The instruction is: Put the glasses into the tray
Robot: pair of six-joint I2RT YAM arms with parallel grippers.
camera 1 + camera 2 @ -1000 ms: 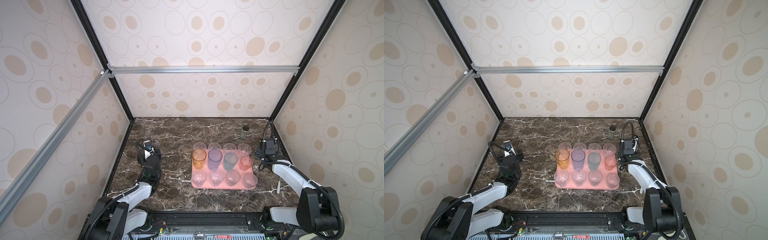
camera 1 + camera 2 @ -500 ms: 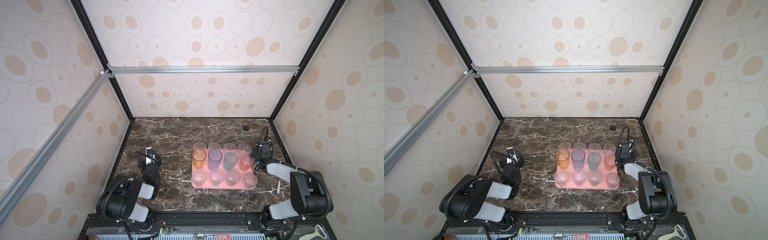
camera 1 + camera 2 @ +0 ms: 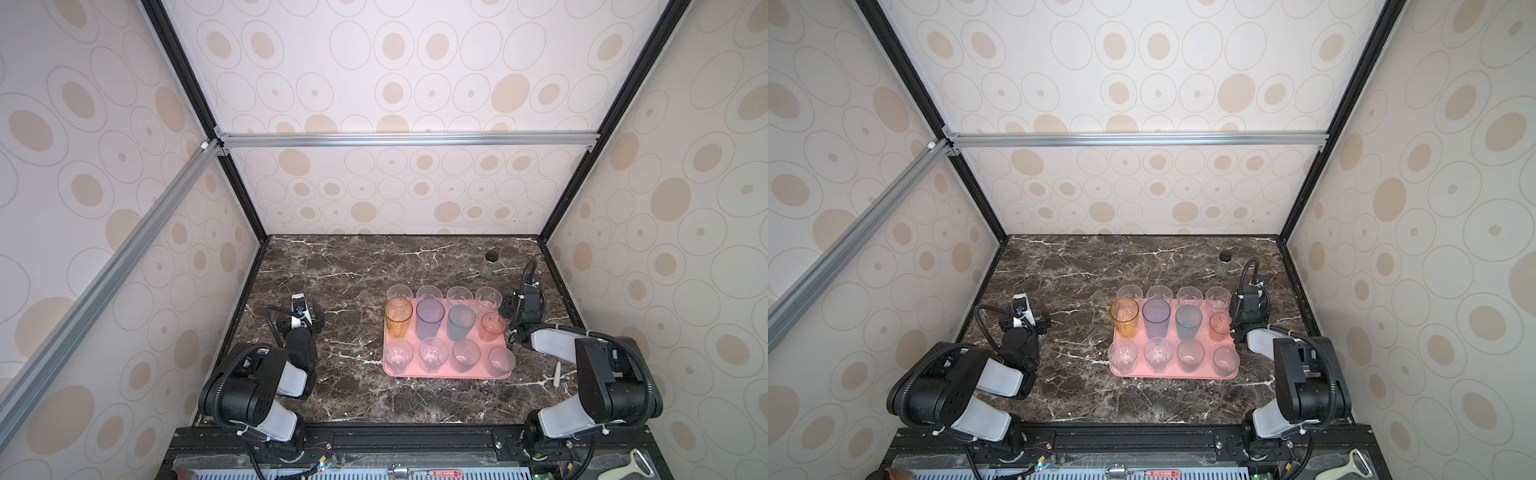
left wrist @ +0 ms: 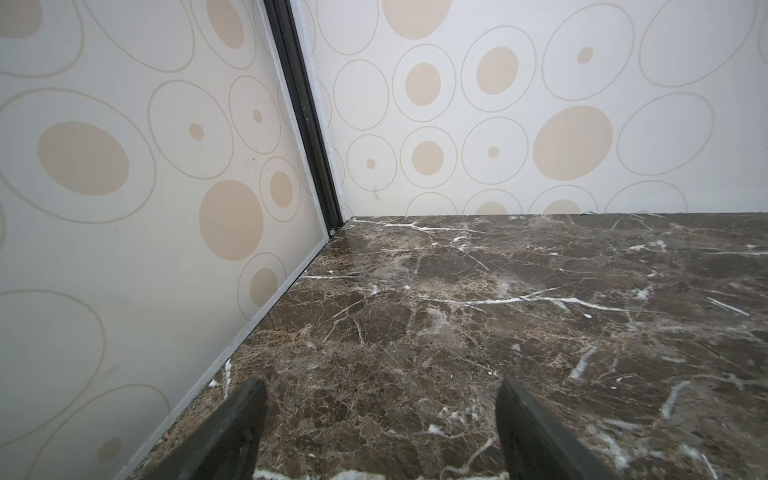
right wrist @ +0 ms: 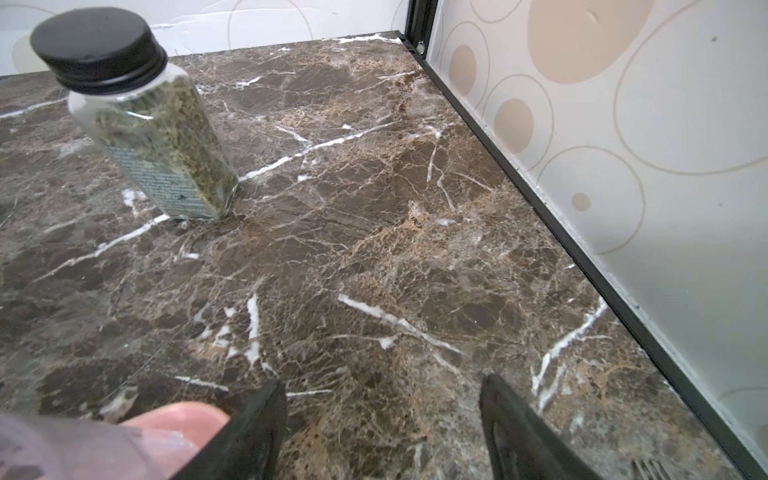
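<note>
The left arm (image 3: 249, 395) and right arm (image 3: 598, 374) are built of chunky black joint housings and smooth white link shells, each trailed by a ribbed black hose (image 3: 216, 390) and thin black cables. A small white camera (image 3: 299, 309) with a blue mark sits on the left wrist. The left gripper (image 4: 382, 382) and right gripper (image 5: 382, 380) carry flat, matte black fingers (image 4: 237, 436) that taper towards the tip.
</note>
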